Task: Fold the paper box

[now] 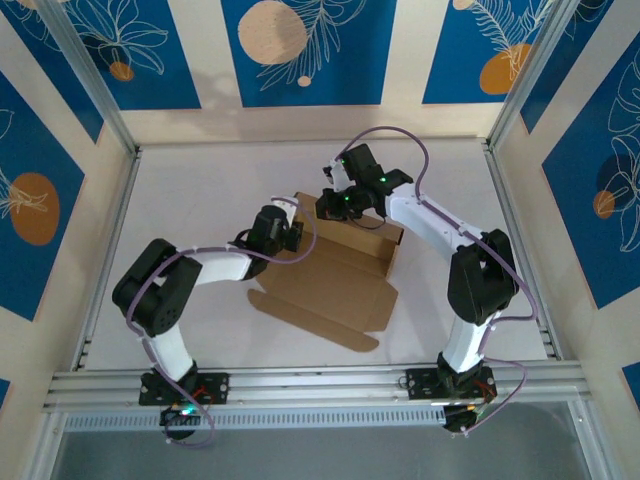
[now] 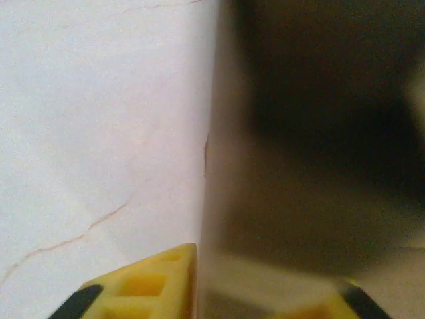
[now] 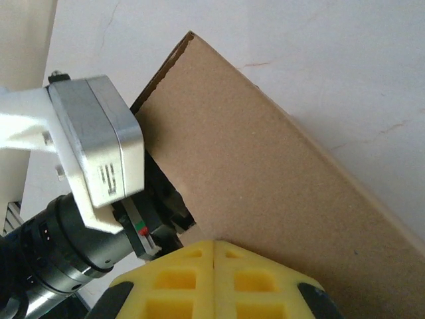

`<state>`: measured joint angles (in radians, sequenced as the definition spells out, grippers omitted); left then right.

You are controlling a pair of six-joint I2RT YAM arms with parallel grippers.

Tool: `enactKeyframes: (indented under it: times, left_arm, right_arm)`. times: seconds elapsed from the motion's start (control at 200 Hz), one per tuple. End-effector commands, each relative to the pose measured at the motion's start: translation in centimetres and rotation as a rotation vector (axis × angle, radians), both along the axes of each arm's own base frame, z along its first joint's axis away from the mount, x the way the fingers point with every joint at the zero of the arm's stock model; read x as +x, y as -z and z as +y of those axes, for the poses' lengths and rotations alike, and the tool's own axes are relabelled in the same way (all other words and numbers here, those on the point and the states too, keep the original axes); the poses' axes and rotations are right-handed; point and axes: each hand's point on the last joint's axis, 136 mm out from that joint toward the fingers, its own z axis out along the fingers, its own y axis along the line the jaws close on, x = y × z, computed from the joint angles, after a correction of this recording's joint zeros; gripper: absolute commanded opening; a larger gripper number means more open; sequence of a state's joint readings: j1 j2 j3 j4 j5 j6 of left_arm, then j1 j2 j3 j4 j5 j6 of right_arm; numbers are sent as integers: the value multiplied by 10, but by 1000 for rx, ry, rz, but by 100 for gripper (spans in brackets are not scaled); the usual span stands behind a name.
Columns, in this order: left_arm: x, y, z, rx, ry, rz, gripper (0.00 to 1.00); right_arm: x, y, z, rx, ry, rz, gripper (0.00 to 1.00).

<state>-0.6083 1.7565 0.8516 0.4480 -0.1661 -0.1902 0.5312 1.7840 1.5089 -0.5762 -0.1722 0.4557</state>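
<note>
Basically, the main risk is that the raised far wall of the paper box (image 1: pixel 335 290) drops flat again. The right gripper (image 3: pixel 216 249) is nearly closed, with the thin board between its fingertips. It sits right at the edge of that wall and holds it there. The left gripper (image 2: pixel 265 292) has its jaws partly apart, straddling a standing panel at the box's left end. I can't tell if either pad actually presses the board. If neither does, only the creases keep that panel up.

Second risk: the box skids on the smooth white table (image 1: pixel 190 190) under a sideways push. It looks light and nothing pins it.

Third: the wrists crowd each other at the far-left corner. The right wrist view has the left arm's wrist housing (image 3: pixel 93 153) just beside the panel, so a collision or a crushed corner is plausible.

Fourth: closed tips shoving mid-panel could dent the board off its crease.

Layout: the box sits mid-table with the far wall up and the near flaps lying flat toward the arm bases. The left gripper is at its left end and the right gripper is at the far wall's top edge. The right one holds the cardboard; the left one is touching it or just beside it.
</note>
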Motion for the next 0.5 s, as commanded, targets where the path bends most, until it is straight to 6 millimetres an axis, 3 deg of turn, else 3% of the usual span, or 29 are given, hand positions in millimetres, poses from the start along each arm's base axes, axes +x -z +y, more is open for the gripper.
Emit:
enactKeyframes:
  times: [0.0,0.14,0.22,0.35,0.495]
  left_arm:
    - [-7,-27,-2,-28,19,-63,39]
    - [-28,-49,1,-53,118,-142,53]
    - [-36,-58,5,-47,172,-184,56]
    - [-30,-45,25,-26,137,-121,52]
    - [-20,-24,29,13,104,-33,48]
  right_arm:
    - [-8,10,1,-10,9,35,0]
    - [-11,5,3,-7,0,20,0]
    - [-12,4,4,-5,-5,20,0]
    - [-14,4,6,-1,-15,24,0]
    - [-15,2,7,9,-22,20,0]
